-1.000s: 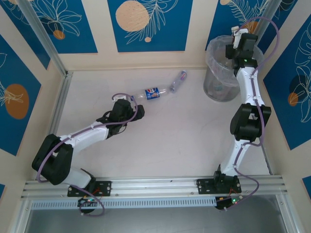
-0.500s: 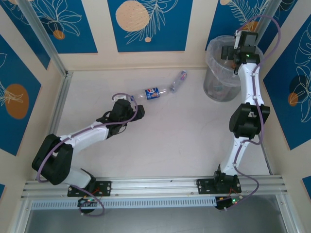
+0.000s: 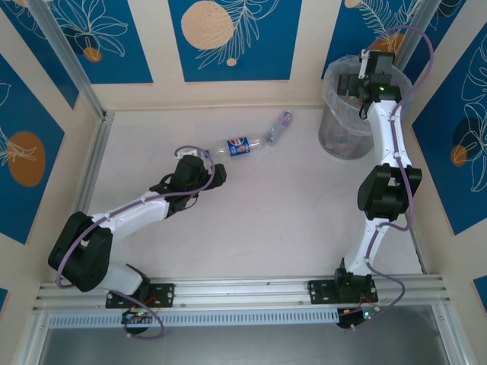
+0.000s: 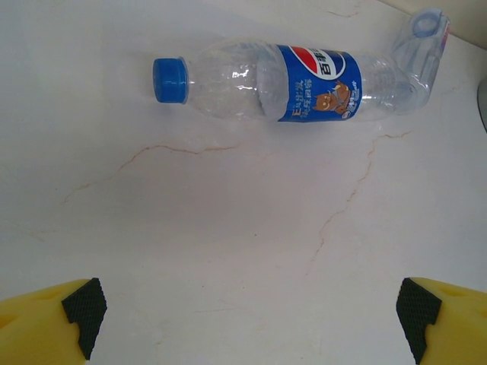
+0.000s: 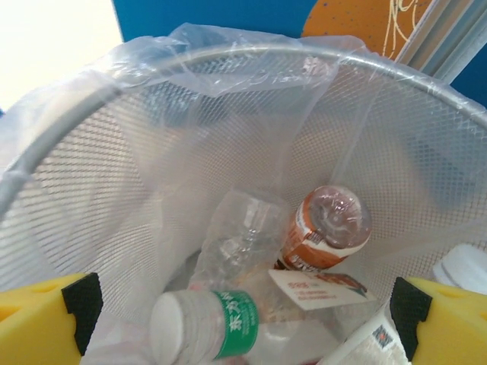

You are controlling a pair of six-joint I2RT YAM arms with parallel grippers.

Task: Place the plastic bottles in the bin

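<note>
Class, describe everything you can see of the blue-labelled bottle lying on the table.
The blue-labelled bottle is clear ribbed plastic, apparently empty, with a blue cap screwed on and a blue wrap label bearing a red-white-blue logo. It lies on its side on the white veined table, cap end nearest the left gripper, base seemingly touching a second clear bottle.
</note>
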